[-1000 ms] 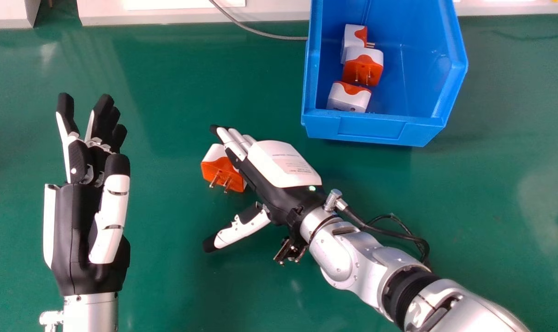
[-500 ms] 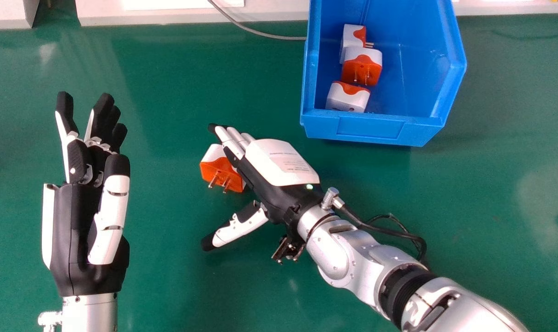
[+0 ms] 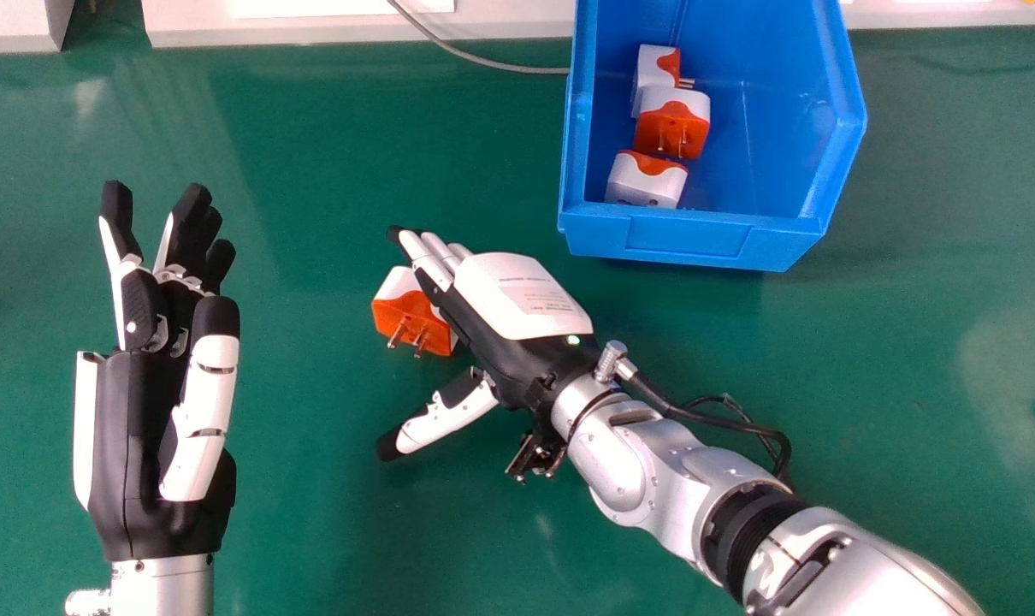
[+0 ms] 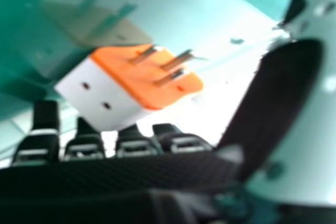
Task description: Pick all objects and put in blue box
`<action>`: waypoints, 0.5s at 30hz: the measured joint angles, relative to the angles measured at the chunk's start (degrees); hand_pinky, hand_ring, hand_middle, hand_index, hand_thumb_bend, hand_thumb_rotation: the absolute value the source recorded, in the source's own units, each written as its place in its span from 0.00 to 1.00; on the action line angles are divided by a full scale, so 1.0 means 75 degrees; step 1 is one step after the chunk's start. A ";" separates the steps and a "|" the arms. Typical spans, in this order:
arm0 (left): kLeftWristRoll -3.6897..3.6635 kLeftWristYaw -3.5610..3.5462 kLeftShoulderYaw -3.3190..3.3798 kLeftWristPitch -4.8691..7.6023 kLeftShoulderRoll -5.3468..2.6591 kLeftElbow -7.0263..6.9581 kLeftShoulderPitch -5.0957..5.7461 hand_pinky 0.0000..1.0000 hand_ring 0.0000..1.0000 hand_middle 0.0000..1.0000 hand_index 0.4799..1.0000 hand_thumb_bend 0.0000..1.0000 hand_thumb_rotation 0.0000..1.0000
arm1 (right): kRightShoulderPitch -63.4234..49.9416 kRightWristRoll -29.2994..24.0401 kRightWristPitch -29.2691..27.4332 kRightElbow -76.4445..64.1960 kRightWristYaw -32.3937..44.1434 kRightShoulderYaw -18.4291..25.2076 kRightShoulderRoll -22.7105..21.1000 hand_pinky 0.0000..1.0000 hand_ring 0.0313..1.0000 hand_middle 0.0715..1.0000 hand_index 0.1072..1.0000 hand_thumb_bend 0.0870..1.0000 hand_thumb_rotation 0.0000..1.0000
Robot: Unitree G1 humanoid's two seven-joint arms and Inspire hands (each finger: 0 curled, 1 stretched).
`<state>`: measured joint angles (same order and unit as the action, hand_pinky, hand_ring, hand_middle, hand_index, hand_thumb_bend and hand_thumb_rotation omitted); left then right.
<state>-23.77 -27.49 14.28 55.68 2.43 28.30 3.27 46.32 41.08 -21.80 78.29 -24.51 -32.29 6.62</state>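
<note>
Head view: right hand (image 3: 522, 295) released, fingers extended, beside plug (image 3: 423, 323) on table (image 3: 312, 530). Left hand (image 3: 133, 445) at view's left, fingers relaxed. Three others (image 3: 673, 133) inside box (image 3: 689, 238).
Right hand view: plug near fingertips, prongs exposed.

over there the box (image 3: 689, 237) sits right of centre at the far side of the tabletop (image 3: 338, 171), three adapters (image 3: 671, 128) in its left part, one behind another, while a fourth adapter (image 3: 413, 318) lies nearer and left of the box, a cable (image 3: 483, 61) farther back beyond it.
</note>
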 measured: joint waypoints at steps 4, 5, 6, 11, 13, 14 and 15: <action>-0.0058 -0.0004 0.0007 0.0000 0.0005 -0.0025 0.0000 0.96 0.96 0.95 0.85 0.35 0.60 | 0.0000 -0.0001 -0.0004 0.0000 -0.0023 0.0005 0.0008 0.80 0.91 0.97 1.00 1.00 0.40; -0.0063 -0.0004 0.0007 0.0000 0.0004 -0.0033 0.0000 0.96 0.96 0.95 0.85 0.35 0.60 | 0.0000 -0.0002 -0.0005 -0.0001 -0.0064 0.0010 0.0009 0.80 0.91 0.97 1.00 1.00 0.40; -0.0064 -0.0004 0.0006 -0.0001 0.0004 -0.0037 0.0000 0.96 0.96 0.95 0.85 0.35 0.60 | 0.0001 -0.0004 -0.0002 -0.0001 -0.0109 0.0015 0.0010 0.79 0.90 0.96 0.99 1.00 0.39; -0.0063 -0.0004 0.0007 0.0000 0.0007 -0.0039 0.0000 0.96 0.96 0.95 0.85 0.35 0.60 | 0.0002 -0.0021 0.0018 0.0002 -0.0247 0.0076 0.0012 0.75 0.85 0.91 0.94 0.99 0.30; -0.0063 -0.0004 0.0008 -0.0001 0.0012 -0.0039 0.0000 0.96 0.96 0.95 0.85 0.35 0.60 | 0.0002 -0.0018 0.0018 0.0003 -0.0328 0.0089 0.0007 0.72 0.81 0.86 0.88 0.95 0.22; -0.0062 -0.0004 0.0008 -0.0001 0.0017 -0.0038 -0.0001 0.96 0.96 0.95 0.85 0.35 0.60 | 0.0002 -0.0005 0.0021 0.0011 -0.0401 0.0084 0.0008 0.71 0.79 0.83 0.84 0.92 0.18; -0.0062 -0.0004 0.0008 -0.0001 0.0020 -0.0038 -0.0002 0.96 0.96 0.95 0.85 0.35 0.60 | 0.0002 0.0004 0.0024 0.0017 -0.0498 0.0080 0.0006 0.70 0.76 0.80 0.81 0.91 0.14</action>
<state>-24.23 -27.52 14.34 55.68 2.58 28.02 3.25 46.34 41.11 -21.62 78.42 -28.24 -31.69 6.67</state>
